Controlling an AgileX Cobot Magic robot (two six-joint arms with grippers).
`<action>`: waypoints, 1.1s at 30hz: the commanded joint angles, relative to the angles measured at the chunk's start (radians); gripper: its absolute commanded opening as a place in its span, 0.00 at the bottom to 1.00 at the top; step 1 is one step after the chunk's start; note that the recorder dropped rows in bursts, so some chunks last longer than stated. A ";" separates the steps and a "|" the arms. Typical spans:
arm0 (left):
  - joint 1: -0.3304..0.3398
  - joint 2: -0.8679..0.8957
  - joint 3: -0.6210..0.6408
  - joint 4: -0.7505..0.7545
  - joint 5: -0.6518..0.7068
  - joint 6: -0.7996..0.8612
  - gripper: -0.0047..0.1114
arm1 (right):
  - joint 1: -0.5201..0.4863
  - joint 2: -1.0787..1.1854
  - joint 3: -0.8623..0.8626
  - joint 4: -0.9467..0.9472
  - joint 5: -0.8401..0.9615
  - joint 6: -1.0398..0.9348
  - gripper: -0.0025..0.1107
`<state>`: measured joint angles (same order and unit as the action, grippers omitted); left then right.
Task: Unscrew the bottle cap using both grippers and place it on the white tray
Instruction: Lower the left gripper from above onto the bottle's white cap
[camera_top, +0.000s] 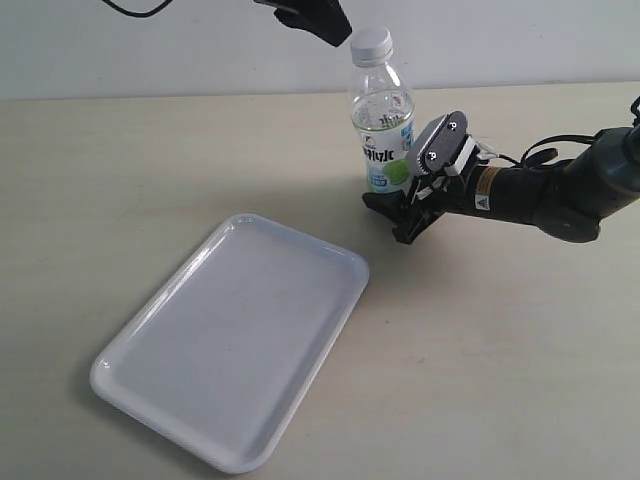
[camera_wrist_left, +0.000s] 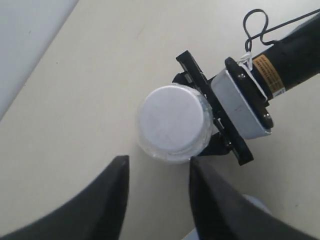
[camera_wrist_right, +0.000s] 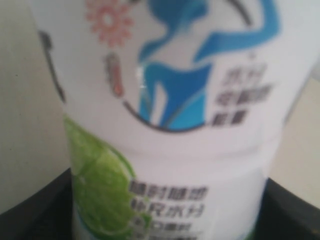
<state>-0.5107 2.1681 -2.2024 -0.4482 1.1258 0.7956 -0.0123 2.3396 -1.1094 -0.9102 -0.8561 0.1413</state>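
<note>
We see the bottle (camera_top: 381, 120) standing upright on the pale table (camera_top: 520, 350) in the upper middle of the exterior view. It is above and to the right of the white tray (camera_top: 240, 330). The tray lies flat in the lower left of that frame, apart from the bottle. The bottle cap (camera_top: 371, 42) sits on the bottle's neck, close to the top edge of the frame.

The right gripper (camera_top: 390, 215) reaches in from the right edge, and its jaws are clamped on the lower part of the bottle, one black finger on each side. A grey plate (camera_top: 440, 145) on its body faces up, just right of the label (camera_top: 385, 150). In the right wrist view the blurred label fills the frame with a blue shape and a green lime. There we see the black fingers (camera_wrist_right: 30, 215) in the two lower corners, against the bottle's sides.

In the left wrist view the left gripper (camera_wrist_left: 157, 197) shows two dark fingers (camera_wrist_left: 100, 200) rising from the bottom edge, spread apart and holding nothing. The cap lies in the middle of that frame, right at the fingertips. In the exterior view this gripper hangs at the top edge, just left of the cap. A looped cable (camera_wrist_left: 255, 25) shows in the upper right of the left wrist view.
</note>
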 joint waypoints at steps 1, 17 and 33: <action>-0.011 -0.008 -0.008 -0.017 -0.010 0.015 0.52 | 0.000 -0.003 -0.006 0.016 -0.007 -0.010 0.02; -0.127 -0.008 -0.008 0.056 -0.157 0.285 0.53 | 0.000 -0.003 -0.006 0.013 -0.002 -0.047 0.02; -0.128 -0.008 -0.008 0.164 -0.126 0.267 0.53 | 0.000 -0.003 -0.006 0.013 -0.002 -0.061 0.02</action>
<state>-0.6382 2.1681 -2.2045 -0.2901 1.0155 1.0746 -0.0123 2.3396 -1.1094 -0.9078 -0.8559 0.0934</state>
